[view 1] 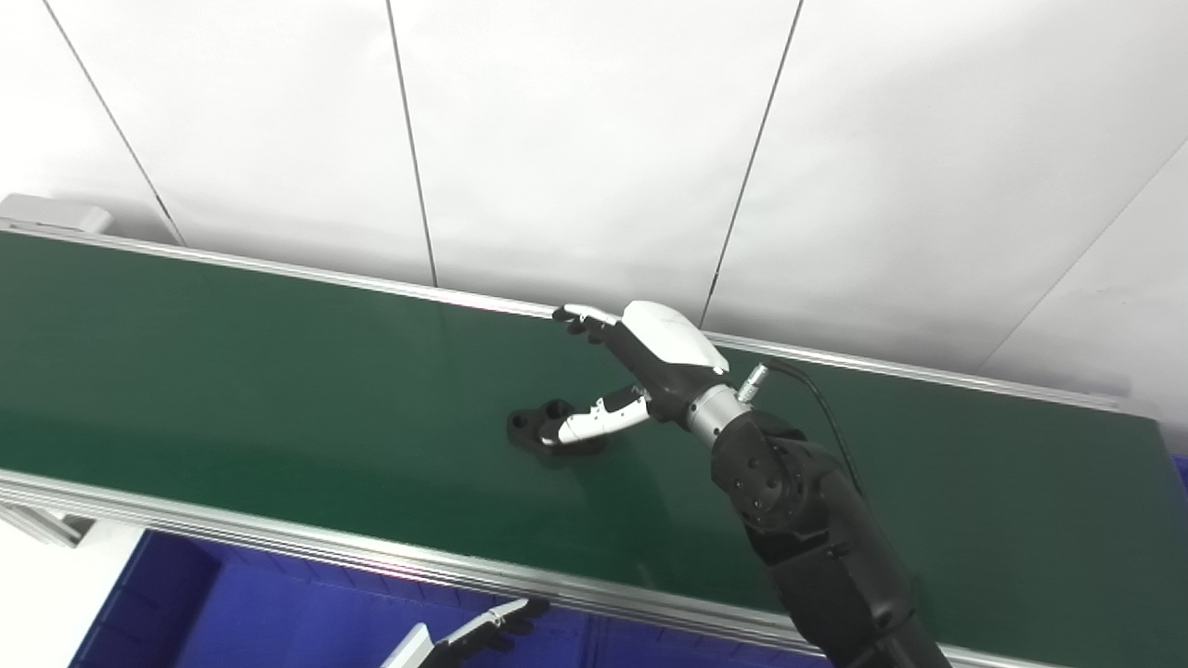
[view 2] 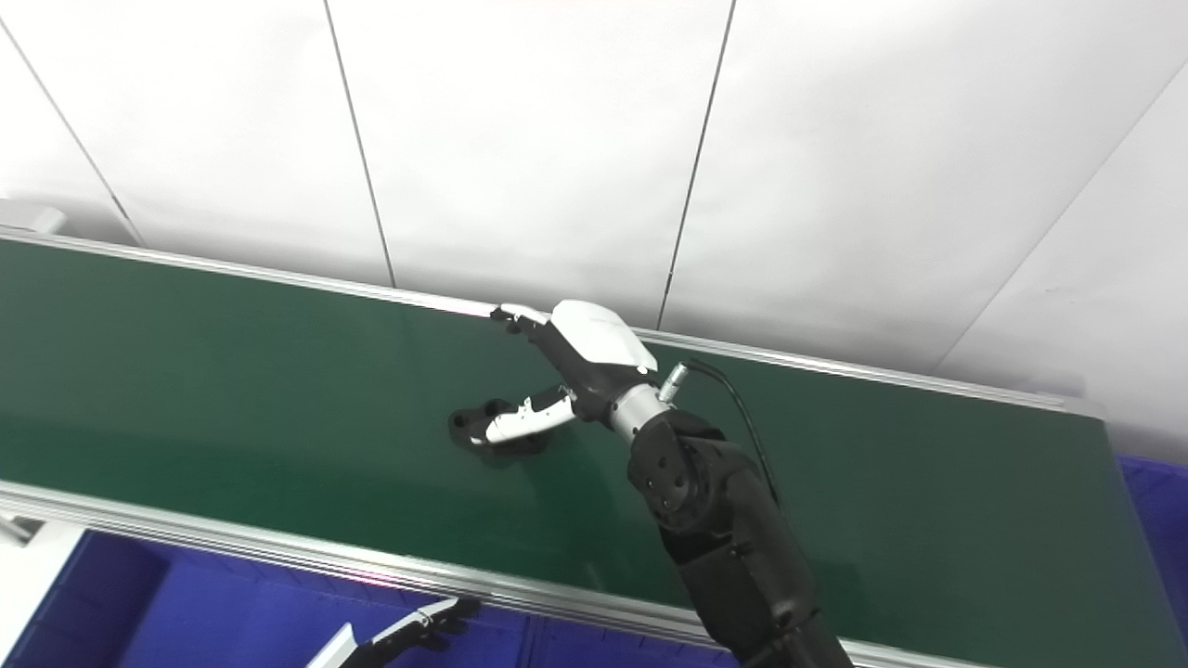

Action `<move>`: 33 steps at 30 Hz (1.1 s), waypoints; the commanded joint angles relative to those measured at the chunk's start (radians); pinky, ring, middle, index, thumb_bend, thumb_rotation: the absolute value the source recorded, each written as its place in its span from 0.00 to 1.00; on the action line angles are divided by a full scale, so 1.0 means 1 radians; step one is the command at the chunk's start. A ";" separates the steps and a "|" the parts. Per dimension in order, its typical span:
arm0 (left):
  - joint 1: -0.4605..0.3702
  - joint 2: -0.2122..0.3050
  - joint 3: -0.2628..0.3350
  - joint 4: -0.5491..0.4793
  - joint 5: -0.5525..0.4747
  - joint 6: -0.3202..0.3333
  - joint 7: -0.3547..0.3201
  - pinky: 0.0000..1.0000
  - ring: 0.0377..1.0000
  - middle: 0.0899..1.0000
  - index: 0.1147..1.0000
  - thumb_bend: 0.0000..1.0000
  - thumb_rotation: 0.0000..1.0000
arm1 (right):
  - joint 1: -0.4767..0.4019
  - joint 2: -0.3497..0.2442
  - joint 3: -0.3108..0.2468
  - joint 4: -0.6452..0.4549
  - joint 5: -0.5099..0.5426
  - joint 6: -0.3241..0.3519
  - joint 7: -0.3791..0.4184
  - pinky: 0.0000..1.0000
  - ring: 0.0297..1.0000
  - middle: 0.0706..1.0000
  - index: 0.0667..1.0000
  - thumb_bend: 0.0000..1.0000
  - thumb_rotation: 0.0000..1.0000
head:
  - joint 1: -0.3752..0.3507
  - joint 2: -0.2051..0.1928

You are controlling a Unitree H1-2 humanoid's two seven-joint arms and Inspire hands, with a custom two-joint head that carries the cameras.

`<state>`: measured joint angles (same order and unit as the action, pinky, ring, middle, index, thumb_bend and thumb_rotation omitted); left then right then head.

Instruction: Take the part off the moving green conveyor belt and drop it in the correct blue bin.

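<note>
A small black part (view 1: 543, 425) with round holes lies on the green conveyor belt (view 1: 232, 371), near its middle. My right hand (view 1: 640, 357) hovers over the belt just right of the part, open, fingers stretched toward the far rail and the thumb (view 1: 599, 419) reaching over the part's right end. Whether the thumb touches the part is unclear. Only the fingers and part of the white back of my left hand (view 1: 487, 631) show at the bottom edge, below the belt and above a blue bin (view 1: 278, 612); the fingers look extended.
The belt runs between two aluminium rails (view 1: 278, 543), with a white panelled wall behind. Blue bins sit below the near rail, and another blue bin edge (view 1: 1179, 468) shows at the far right. A grey motor housing (view 1: 56, 215) sits at the belt's left end.
</note>
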<state>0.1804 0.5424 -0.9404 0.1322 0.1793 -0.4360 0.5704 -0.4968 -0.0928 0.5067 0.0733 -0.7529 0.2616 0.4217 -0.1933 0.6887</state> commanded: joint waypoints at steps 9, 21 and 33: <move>0.008 -0.012 0.024 -0.045 0.011 -0.034 -0.015 0.79 0.84 0.88 0.86 0.70 0.73 | -0.046 -0.070 0.088 -0.054 -0.062 0.006 0.132 0.84 0.86 0.86 0.87 0.87 0.51 | 0.015 0.033; 0.030 -0.020 0.052 -0.087 0.017 -0.034 -0.039 0.79 0.84 0.87 0.86 0.69 0.72 | -0.034 -0.149 0.149 -0.037 -0.126 -0.044 0.162 0.83 0.85 0.85 0.86 0.85 0.49 | 0.023 0.065; 0.055 -0.036 0.108 -0.128 0.013 -0.034 -0.107 0.77 0.83 0.87 0.85 0.69 0.70 | -0.006 -0.185 0.172 -0.012 -0.156 -0.113 0.099 0.75 0.80 0.82 0.83 0.77 0.38 | 0.013 0.088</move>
<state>0.2267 0.5057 -0.8442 0.0408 0.1820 -0.4360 0.4628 -0.4976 -0.2758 0.6741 0.0665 -0.9031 0.1894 0.5324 -0.1795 0.7731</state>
